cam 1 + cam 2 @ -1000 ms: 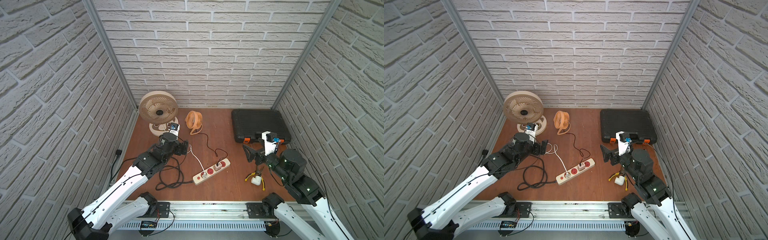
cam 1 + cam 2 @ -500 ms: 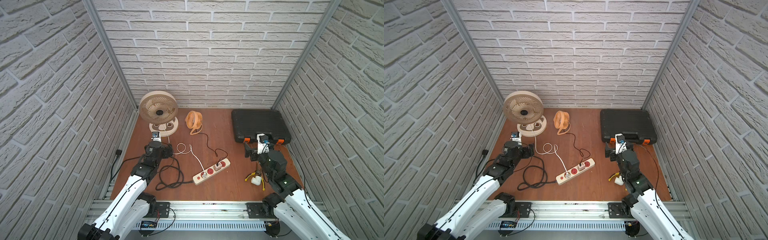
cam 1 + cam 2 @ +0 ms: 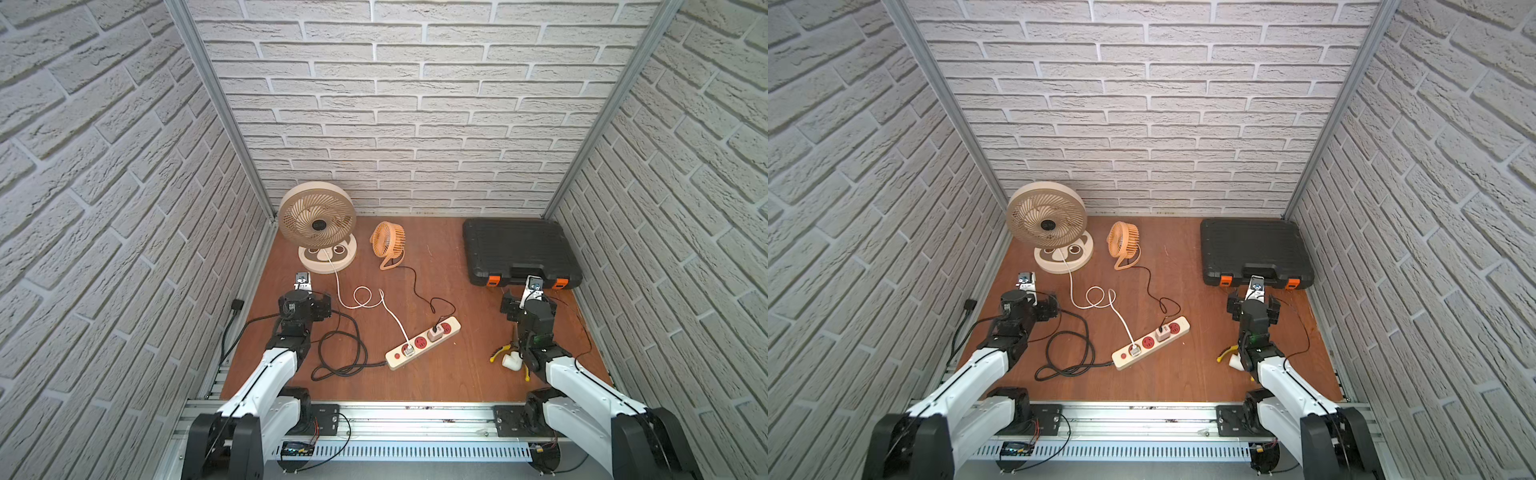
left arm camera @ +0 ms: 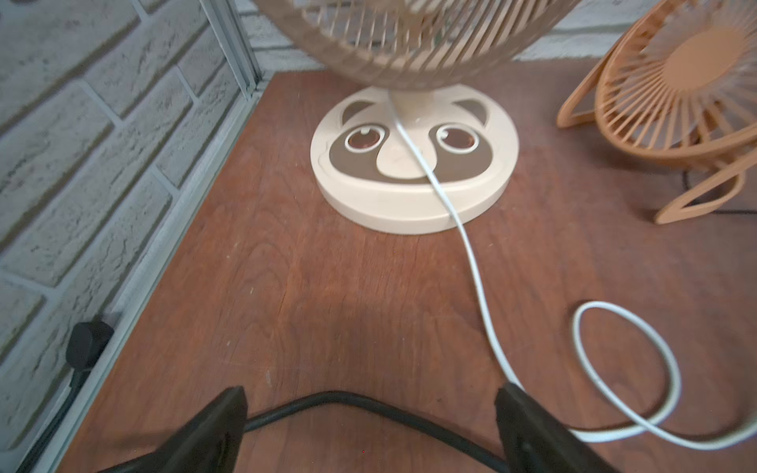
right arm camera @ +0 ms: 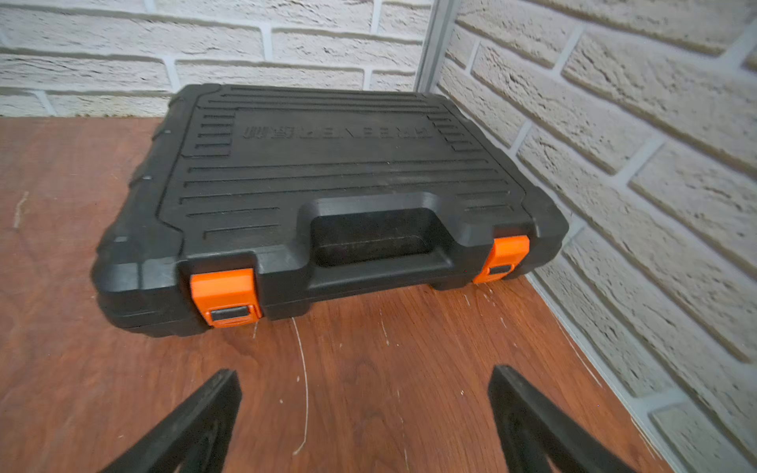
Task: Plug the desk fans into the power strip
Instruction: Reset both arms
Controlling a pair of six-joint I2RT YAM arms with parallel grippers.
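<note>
The beige desk fan (image 3: 317, 220) (image 4: 413, 164) stands at the back left on a round base with an animal face. Its white cord (image 3: 365, 297) (image 4: 475, 270) loops across the table to a white plug (image 3: 409, 350) seated in the cream power strip (image 3: 421, 343) (image 3: 1148, 343), in the socket beside the red button. My left gripper (image 3: 316, 305) (image 4: 370, 399) is open and empty, low over the strip's thick black cord (image 4: 340, 397), facing the fan. My right gripper (image 3: 528, 303) (image 5: 364, 376) is open and empty over bare wood.
A black tool case (image 3: 519, 251) (image 5: 340, 184) with orange latches lies at the back right. A small orange fan (image 3: 388, 241) has a black cord to an adapter (image 3: 435, 332) in the strip. Pliers and a white fitting (image 3: 511, 359) lie by the right arm.
Both arms have drawn back toward the front rail. The left gripper moved left, away from the white cord. The right gripper turned to face the case. Both stayed open.
</note>
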